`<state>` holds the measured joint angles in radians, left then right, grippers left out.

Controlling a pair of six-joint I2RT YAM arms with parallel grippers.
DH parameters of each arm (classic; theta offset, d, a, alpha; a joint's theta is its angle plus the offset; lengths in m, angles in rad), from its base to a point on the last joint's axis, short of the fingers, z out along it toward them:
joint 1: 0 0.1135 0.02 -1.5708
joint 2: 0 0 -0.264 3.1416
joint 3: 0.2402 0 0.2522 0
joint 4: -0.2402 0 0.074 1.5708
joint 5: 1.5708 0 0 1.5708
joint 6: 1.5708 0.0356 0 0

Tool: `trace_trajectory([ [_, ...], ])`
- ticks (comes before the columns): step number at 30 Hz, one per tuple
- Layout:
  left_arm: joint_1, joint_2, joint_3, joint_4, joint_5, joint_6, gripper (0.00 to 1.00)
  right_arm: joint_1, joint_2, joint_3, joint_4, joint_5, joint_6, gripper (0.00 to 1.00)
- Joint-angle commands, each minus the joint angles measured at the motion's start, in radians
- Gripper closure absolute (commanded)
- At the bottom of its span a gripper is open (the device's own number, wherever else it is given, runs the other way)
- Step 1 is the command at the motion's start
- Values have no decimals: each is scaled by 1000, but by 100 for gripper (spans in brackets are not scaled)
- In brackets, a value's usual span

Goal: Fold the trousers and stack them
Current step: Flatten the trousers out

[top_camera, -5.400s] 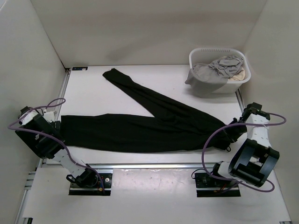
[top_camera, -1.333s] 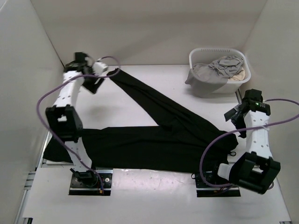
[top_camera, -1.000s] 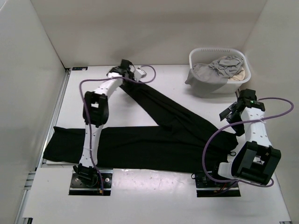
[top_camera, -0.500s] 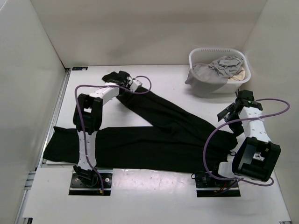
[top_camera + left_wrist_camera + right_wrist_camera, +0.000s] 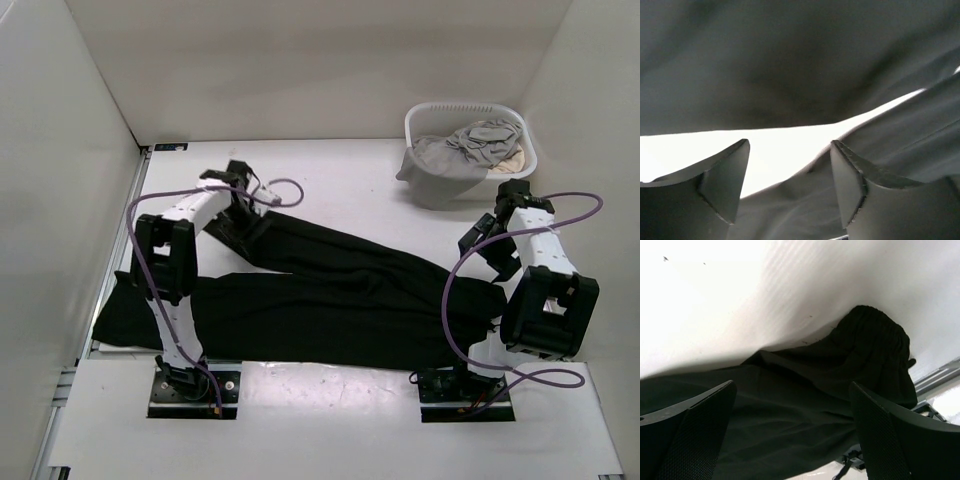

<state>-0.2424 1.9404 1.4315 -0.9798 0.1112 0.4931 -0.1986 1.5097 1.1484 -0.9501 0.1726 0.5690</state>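
Note:
The black trousers (image 5: 340,290) lie spread on the white table. One leg runs along the front edge, and the other angles back-left to a bunched cuff (image 5: 235,232). My left gripper (image 5: 245,215) hovers over that cuff. In the left wrist view its jaws (image 5: 789,145) stand apart, with black cloth (image 5: 790,60) under and between them and nothing pinched. My right gripper (image 5: 478,250) hangs open just past the waist end. The right wrist view shows the gathered waistband (image 5: 875,340) and dark fabric (image 5: 805,405) below the gripper's (image 5: 792,390) spread fingers.
A white laundry basket (image 5: 460,105) stands at the back right, holding a grey garment (image 5: 465,150) and a beige cloth (image 5: 512,160). White walls close in the left, back and right sides. Both arm bases sit on the near rail.
The far leg's cuff has come forward from near the table's back edge, and my left gripper has come over to it from the left. That leg now lies closer to the near one. My right gripper has shifted slightly back.

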Motion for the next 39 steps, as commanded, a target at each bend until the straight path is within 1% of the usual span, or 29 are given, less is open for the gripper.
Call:
trace_trajectory([
  [1,86,-104,163,-25,9,-10,22,-1,-19,-9,-56,5,-8,3],
  [2,122,-89,196,-25,-64,-10,22,-1,-19,-9,-56,5,3,3],
  [3,141,-46,239,-25,-103,-10,22,-1,-19,-19,-47,5,3,4],
  [5,176,1,266,-3,-186,-1,26,-1,-29,-19,-47,-5,3,4],
  [6,210,44,295,9,-195,16,27,-1,-29,-19,-47,-5,12,4],
  [11,270,130,314,82,-284,102,26,-1,-39,-19,-47,-16,12,4],
  [15,305,207,368,118,-326,90,26,-1,-57,-29,-47,-16,12,4],
  [19,341,249,475,118,-291,79,26,-1,-81,-79,-35,-28,22,4],
  [22,341,270,486,127,-259,70,26,-1,-91,-98,-35,-39,22,4],
  [26,341,270,455,118,-153,70,36,-1,-91,-107,-35,-39,22,4],
  [28,341,270,455,99,-107,59,38,-1,-91,-107,-35,-39,22,4],
  [30,350,259,445,90,-91,59,38,-1,-91,-98,-35,-39,22,4],
  [32,359,259,445,81,-44,68,38,-1,-91,-98,-35,-30,22,4],
  [34,359,268,472,69,-13,68,38,-1,-82,-98,-35,-30,22,4],
  [38,368,336,543,24,-4,59,38,-1,-71,-98,-35,-30,22,4],
  [39,368,350,564,24,-19,59,40,-1,-71,-98,-35,-30,22,4],
])
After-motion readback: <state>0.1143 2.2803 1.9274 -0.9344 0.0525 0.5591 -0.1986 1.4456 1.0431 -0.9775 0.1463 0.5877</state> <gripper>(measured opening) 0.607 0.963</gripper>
